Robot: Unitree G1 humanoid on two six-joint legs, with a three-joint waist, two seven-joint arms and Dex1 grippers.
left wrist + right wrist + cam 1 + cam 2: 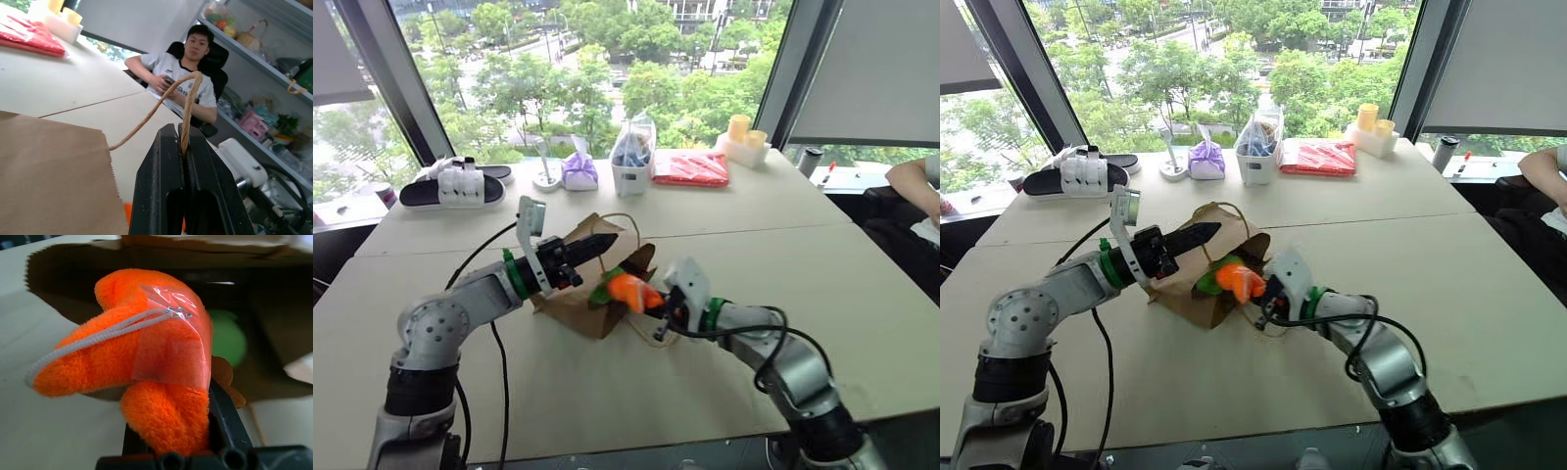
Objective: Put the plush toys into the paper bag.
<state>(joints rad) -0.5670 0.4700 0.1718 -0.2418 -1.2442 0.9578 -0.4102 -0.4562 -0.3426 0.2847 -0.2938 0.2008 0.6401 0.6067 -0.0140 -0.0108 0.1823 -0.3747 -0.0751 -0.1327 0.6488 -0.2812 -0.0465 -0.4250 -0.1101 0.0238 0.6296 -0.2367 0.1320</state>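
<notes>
The brown paper bag [579, 307] lies on the table with its mouth facing my right arm. My left gripper [612, 240] is shut on the bag's twine handle [188, 98] and holds the top edge of the mouth raised. At that mouth is the orange plush toy [628, 290], with my right gripper [656, 302] shut on it. The right wrist view shows the orange toy [146, 357] pinched between the black fingers [225, 416], a clear tape patch and a white cord on it. The green plush toy [227, 340] sits inside the bag behind it.
Along the far table edge stand black-and-white slippers [455, 184], a purple pouch [579, 171], a white container [632, 162], a red packet [691, 168] and yellow cups [744, 137]. A seated person's arm [915, 181] is at the right, beyond the table.
</notes>
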